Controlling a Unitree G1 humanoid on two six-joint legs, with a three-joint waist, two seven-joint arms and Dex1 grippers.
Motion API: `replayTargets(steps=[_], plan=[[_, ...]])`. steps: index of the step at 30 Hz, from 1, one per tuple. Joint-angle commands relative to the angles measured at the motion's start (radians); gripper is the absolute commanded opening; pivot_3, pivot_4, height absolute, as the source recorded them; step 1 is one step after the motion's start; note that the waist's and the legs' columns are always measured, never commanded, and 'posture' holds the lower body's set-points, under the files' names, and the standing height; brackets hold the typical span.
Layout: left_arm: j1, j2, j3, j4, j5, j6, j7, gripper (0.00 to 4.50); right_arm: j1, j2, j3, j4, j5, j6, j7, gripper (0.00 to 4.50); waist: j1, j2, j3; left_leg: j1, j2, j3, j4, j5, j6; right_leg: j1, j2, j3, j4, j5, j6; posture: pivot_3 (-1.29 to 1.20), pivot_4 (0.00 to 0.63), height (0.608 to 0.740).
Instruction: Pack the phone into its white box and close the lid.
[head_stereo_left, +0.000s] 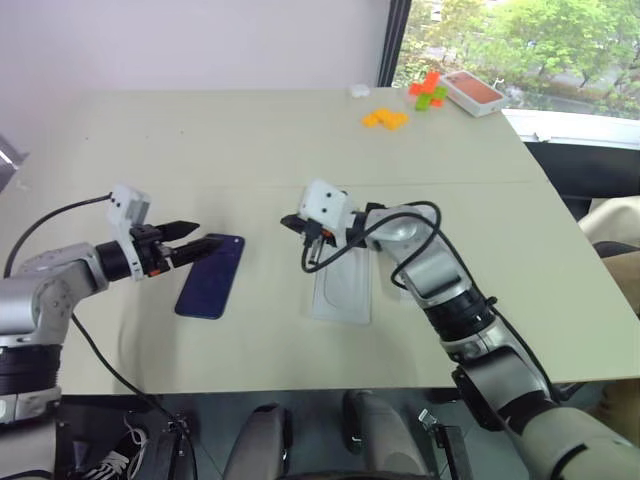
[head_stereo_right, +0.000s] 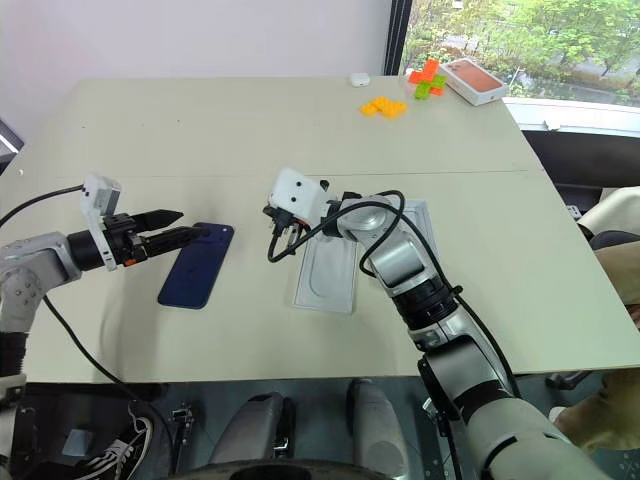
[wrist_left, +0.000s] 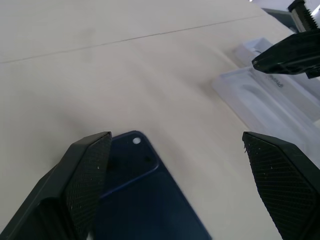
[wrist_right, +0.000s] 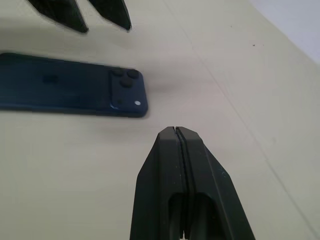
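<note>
Beige table bears the phone; left end effector open, right end effector closed; no legible writing.

No text, brand, number or sign can be read anywhere. A short dark printed line sits on a white box part in the left wrist view, possibly lettering, but it is too blurred to make out.

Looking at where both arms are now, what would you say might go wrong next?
The phone lies flat and glossy on the table; the open left tool, hovering at its end, may push it along rather than grip it. The shut right tool points toward the phone, so the two arms might collide there.
</note>
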Motion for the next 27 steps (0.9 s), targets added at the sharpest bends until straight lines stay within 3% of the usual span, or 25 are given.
replayTargets(steps=[1, 18, 27], plan=[[-0.006, 0.041, 0.056, 0.027, 0.009, -0.017, -0.016, 4.45, -0.023, 0.025, 0.045, 0.023, -0.055, -0.037, -0.041, 0.02, 0.000, 0.000, 0.000, 0.000, 0.000, 0.000, 0.000, 0.000, 0.000, 0.000, 0.000, 0.000, 0.000, 0.000, 0.000, 0.00, 0.150, 0.740], [-0.086, 0.134, 0.108, 0.264, -0.041, 0.265, -0.062, 4.45, -0.070, 0.117, 0.180, 0.204, -0.267, -0.197, -0.175, 0.02, -0.004, 0.000, 0.000, -0.001, 0.000, 0.000, 0.000, 0.000, -0.001, -0.001, 0.000, 0.000, 0.001, 0.000, 0.000, 0.00, 0.150, 0.740], [-0.057, 0.142, 0.065, 0.267, -0.028, 0.324, -0.093, 4.45, -0.070, 0.181, 0.131, 0.211, -0.216, -0.080, -0.123, 0.02, -0.025, 0.000, 0.000, -0.001, 0.000, -0.001, 0.000, 0.000, -0.001, -0.001, 0.000, 0.000, 0.002, 0.000, 0.000, 0.00, 0.150, 0.740]])
